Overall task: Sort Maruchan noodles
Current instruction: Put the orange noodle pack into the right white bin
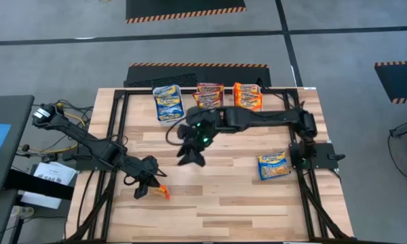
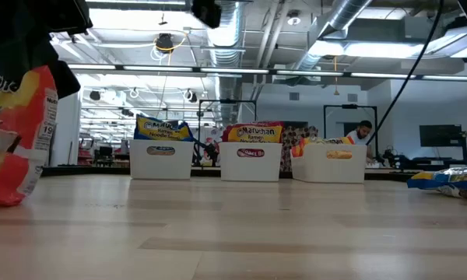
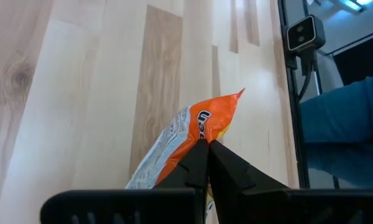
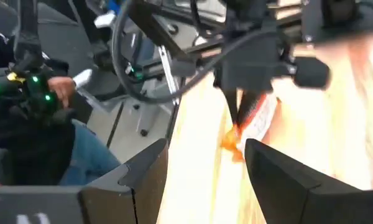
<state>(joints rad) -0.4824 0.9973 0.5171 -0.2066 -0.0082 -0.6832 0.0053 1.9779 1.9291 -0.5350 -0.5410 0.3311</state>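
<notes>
Wooden plank table; left hand pinches orange packet; right hand spread wide, mid-table.

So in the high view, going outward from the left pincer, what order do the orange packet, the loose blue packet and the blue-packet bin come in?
From the left pincer, shut on the first item:
1. Orange packet, gripped in the pincer, near the table's front left.
2. Blue-packet bin, at the back, leftmost of the three bins.
3. Loose blue packet, flat on the table's right side.
</notes>
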